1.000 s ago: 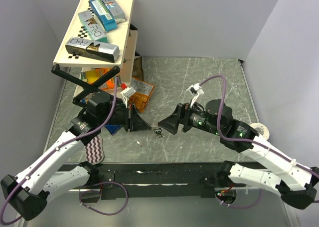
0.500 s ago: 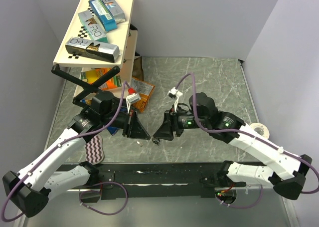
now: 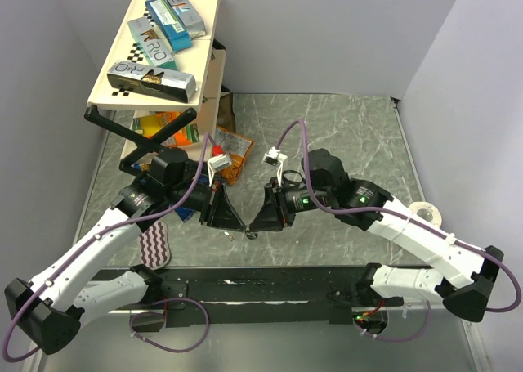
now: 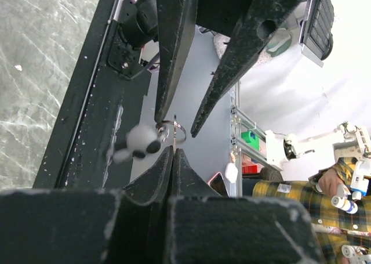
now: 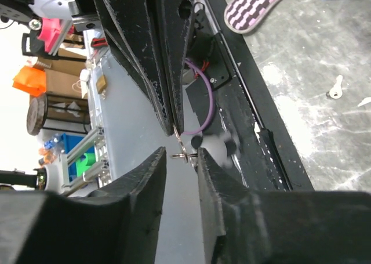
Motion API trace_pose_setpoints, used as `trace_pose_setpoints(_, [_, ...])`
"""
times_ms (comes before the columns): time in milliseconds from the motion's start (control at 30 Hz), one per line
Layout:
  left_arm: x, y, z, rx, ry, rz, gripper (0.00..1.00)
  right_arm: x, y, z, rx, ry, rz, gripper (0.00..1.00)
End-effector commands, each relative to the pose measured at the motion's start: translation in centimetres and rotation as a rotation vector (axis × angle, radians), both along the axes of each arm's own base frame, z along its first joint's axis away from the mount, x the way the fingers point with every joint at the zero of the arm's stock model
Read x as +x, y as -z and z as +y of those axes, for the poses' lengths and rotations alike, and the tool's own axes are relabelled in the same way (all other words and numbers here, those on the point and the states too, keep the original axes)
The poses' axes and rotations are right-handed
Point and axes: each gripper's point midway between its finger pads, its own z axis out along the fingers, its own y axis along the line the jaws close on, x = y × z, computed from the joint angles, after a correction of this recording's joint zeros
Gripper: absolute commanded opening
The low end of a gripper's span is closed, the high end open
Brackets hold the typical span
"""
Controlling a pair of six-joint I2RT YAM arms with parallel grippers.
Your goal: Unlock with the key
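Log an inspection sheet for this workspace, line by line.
Surface: grey marbled table.
Job's things: key hangs off the table between both tools; padlock, nothing seen.
Clutter: silver bit, striped pad, snack bags, rack topped with boxes, tape roll.
Tools: left tool shut on the key's ring; right tool open astride it.
Cables: purple cables arch over both wrists.
Surroundings: grey walls; person in plaid beyond the near edge.

Marbled table (image 3: 343,135); snack packets (image 3: 235,153), perhaps tape (image 3: 426,215).
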Motion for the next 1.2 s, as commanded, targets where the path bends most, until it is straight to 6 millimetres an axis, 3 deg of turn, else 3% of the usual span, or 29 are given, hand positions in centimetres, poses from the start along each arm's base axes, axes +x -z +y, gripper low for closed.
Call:
trace_pose_setpoints(0, [-0.4,-1.4,0.1,-0.043,0.038,-0.048,0.01,-0.1,-2.9,0.9,0.086,-0.050,-0.046,0.33])
trace_pose_setpoints(100, [-0.4,-1.4,0.1,-0.044,0.041,-0.048,0.01,-0.3,-2.9,1.1,0.085,-0.075,-0.034,0.22])
trace_pose_setpoints(233, [-0.2,-1.6,0.0,-0.045,0.029,-0.052,0.01,-0.7,-2.8,1.4,0.095,-0.112,-0.015,0.00])
trace_pose_setpoints(300, [0.4,-1.8,-0.2,-0.044,0.000,-0.065,0.01,-0.7,-2.7,1.5,0.102,-0.100,-0.008,0.00])
trace_pose_setpoints(400, [1.9,-2.1,-0.5,-0.041,-0.085,-0.080,0.30,-0.1,-2.9,1.6,0.143,-0.044,-0.014,0.00])
trace_pose_setpoints(433, [2.3,-2.1,-0.6,-0.040,-0.114,-0.062,0.49,0.5,-2.8,1.6,0.146,-0.004,-0.020,0.00])
trace_pose_setpoints(533, [4.4,-2.8,-0.8,-0.062,-0.251,-0.074,0.74,1.9,-3.2,1.5,0.195,0.113,-0.028,0.00])
trace_pose_setpoints(633, [7.2,-3.5,-0.6,-0.096,-0.445,-0.063,0.80,3.3,-3.8,1.3,0.261,0.215,-0.040,0.00])
trace_pose_setpoints(700, [8.9,-3.8,0.0,-0.124,-0.583,-0.039,0.81,4.5,-4.3,1.2,0.304,0.295,-0.055,0.00])
trace_pose_setpoints(767, [9.3,-5.5,0.3,-0.215,-0.642,0.013,0.81,5.7,-5.1,0.9,0.341,0.363,-0.077,0.00])
trace_pose_setpoints(800, [9.4,-4.9,0.2,-0.230,-0.655,0.045,0.80,6.0,-5.9,0.9,0.376,0.383,-0.085,0.00])
trace_pose_setpoints(900, [8.9,-6.0,0.3,-0.291,-0.646,0.083,0.77,6.7,-6.7,0.9,0.415,0.423,-0.092,0.00])
trace_pose_setpoints(1167, [8.5,-6.6,0.5,-0.354,-0.654,0.140,0.57,6.9,-6.3,1.2,0.430,0.421,-0.075,0.00])
